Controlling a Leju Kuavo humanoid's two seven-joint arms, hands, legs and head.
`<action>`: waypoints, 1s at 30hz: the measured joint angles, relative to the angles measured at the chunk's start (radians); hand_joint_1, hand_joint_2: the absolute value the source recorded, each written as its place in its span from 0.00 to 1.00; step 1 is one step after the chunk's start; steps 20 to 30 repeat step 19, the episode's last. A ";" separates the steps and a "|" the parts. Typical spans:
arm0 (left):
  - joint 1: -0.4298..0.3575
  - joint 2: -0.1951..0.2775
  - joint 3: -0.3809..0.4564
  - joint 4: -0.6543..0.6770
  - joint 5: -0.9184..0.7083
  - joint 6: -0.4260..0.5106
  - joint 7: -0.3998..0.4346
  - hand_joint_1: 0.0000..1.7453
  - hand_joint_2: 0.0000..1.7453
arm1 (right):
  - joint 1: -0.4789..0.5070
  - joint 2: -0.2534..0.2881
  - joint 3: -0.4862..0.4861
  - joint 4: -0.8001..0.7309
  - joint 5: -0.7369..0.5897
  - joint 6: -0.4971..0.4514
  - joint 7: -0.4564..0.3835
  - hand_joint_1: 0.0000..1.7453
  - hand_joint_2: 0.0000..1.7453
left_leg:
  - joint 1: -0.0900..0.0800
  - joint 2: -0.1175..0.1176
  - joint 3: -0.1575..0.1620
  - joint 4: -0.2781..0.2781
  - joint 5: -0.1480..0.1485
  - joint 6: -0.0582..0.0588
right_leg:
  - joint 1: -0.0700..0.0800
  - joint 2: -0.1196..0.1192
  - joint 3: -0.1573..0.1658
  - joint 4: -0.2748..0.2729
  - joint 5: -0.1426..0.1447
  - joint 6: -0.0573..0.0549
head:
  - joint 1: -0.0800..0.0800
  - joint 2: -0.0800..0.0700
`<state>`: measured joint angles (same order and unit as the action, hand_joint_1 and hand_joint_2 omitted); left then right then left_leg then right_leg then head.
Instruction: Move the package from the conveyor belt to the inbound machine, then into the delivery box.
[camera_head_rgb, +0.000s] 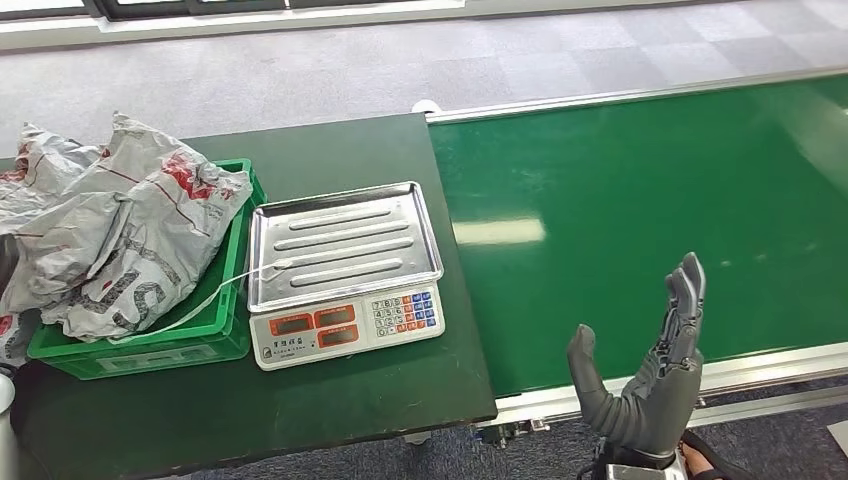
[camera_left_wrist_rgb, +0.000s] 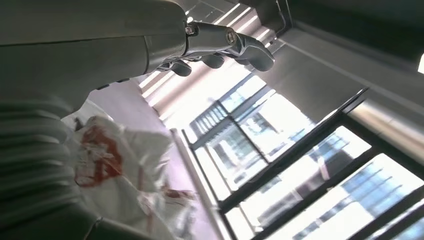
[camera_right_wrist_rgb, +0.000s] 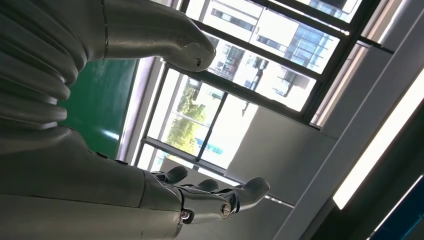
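— Where are the packages sitting?

— I'm seeing grey packages (camera_head_rgb: 110, 225) with red print piling up in the green crate (camera_head_rgb: 140, 352) at the left end of the dark table (camera_head_rgb: 330, 400), spilling over its rim. The left wrist view is catching one too (camera_left_wrist_rgb: 115, 170), just beside my left hand (camera_left_wrist_rgb: 200, 42).

— What's crowding them?

— The scale (camera_head_rgb: 345, 270) is standing just beside the crate, its steel tray bare, keypad facing me. A white cord is trailing from the tray's edge across the crate's front.

— And the belt?

— The green belt (camera_head_rgb: 640, 210) is running off to the right of the table, its near rail lying along the bottom right. Grey carpet is lying beyond it.

— Hands?

— My right hand (camera_head_rgb: 645, 375) is hovering upright over the belt's near edge, fingers straight and thumb apart, holding nothing. My left hand is showing slightly curled fingers (camera_left_wrist_rgb: 250, 47) spread away from the palm, nothing in them.
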<state>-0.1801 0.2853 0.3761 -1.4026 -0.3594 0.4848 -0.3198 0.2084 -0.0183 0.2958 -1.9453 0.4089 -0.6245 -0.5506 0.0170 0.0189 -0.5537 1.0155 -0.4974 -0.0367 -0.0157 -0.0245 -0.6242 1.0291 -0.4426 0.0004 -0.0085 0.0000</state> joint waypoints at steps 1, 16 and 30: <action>0.023 -0.020 0.000 -0.060 0.053 0.016 -0.029 0.00 0.00 | 0.002 0.000 0.000 0.003 -0.002 -0.006 -0.003 0.00 1.00 | 0.000 0.001 0.000 0.000 -0.001 0.000 | 0.000 0.001 0.000 0.000 0.000 0.000 | 0.000 0.000; 0.252 -0.246 -0.143 -0.539 0.256 0.183 -0.284 0.00 0.00 | 0.040 0.000 0.015 0.016 -0.002 -0.069 -0.006 0.00 1.00 | 0.001 0.001 -0.003 0.000 -0.004 0.001 | 0.001 0.002 0.001 0.000 -0.004 0.001 | 0.000 0.000; 0.259 -0.256 -0.165 -0.561 0.263 0.182 -0.285 0.00 0.00 | 0.042 0.000 0.015 0.016 -0.002 -0.070 -0.005 0.00 1.00 | 0.001 0.002 -0.005 0.000 -0.006 0.000 | 0.001 0.002 0.002 0.000 -0.005 0.001 | 0.000 0.000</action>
